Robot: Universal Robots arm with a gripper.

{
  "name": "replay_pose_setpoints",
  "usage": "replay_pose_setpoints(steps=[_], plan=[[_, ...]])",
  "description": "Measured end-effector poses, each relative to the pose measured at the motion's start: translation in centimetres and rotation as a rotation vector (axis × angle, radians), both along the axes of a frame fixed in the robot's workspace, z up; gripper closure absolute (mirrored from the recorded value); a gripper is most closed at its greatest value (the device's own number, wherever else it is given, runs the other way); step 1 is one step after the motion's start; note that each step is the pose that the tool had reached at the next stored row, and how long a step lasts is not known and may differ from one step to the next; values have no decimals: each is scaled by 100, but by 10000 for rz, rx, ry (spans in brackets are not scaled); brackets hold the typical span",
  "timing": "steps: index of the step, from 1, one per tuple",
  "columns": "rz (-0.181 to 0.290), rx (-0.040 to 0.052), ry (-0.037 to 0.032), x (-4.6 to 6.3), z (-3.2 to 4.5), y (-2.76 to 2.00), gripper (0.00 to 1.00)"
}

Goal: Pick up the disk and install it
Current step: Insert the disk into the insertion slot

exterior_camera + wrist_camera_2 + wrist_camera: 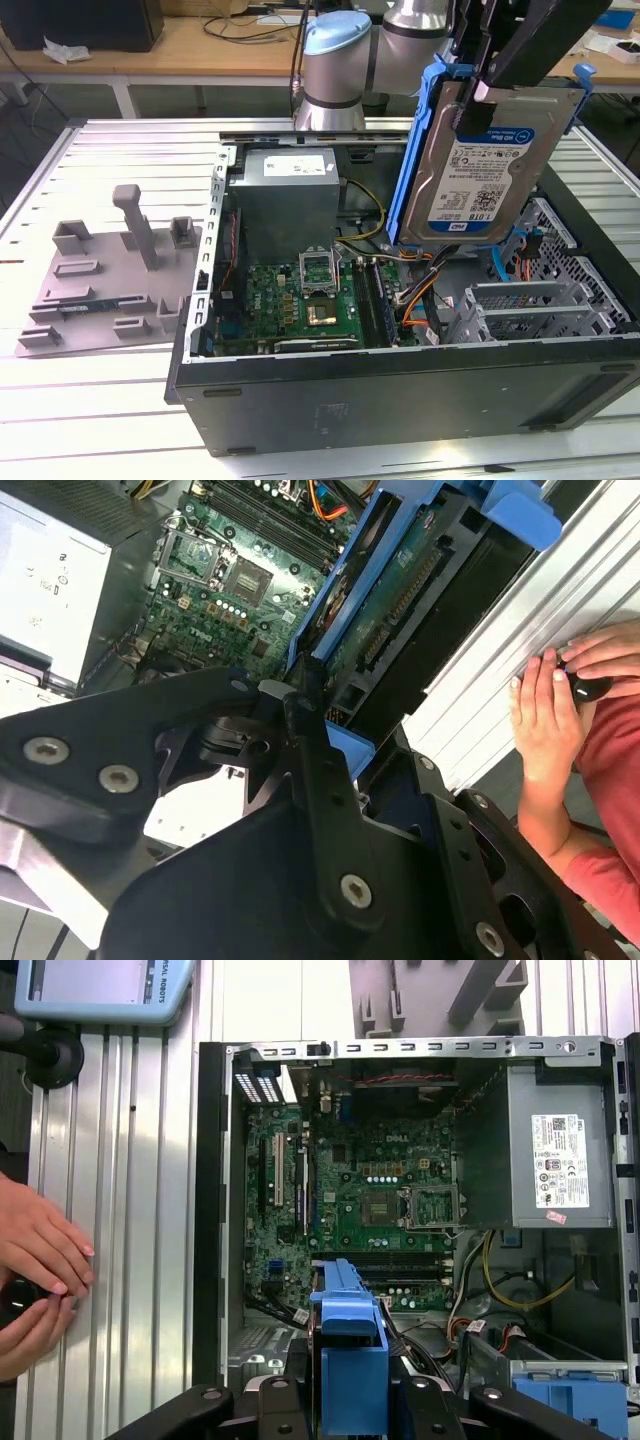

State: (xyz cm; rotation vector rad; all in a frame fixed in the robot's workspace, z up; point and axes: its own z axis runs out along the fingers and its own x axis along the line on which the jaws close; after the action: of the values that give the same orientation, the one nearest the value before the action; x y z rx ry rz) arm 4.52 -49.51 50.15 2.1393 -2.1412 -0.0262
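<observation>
On the exterior view's left lies a grey fixture plate [110,275], with the open computer case [400,395] in the middle. Rightward, the gripper [478,98] pinches the disk [482,185] upright above the drive cage [545,305]. Pickup looks done; seating it remains.

Blue-white printed label [482,175] on disk [535,108], white spec sticker [558,1160] on PSU [540,1090], lettering [172,985] on pendant [100,985]
</observation>
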Motion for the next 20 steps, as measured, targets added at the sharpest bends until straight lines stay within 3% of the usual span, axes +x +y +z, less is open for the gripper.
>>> replay_pose_setpoints(steps=[9,20], plan=[[10,-1,0,0,0,-10,63],[40,5,0,71,0,-159,63]])
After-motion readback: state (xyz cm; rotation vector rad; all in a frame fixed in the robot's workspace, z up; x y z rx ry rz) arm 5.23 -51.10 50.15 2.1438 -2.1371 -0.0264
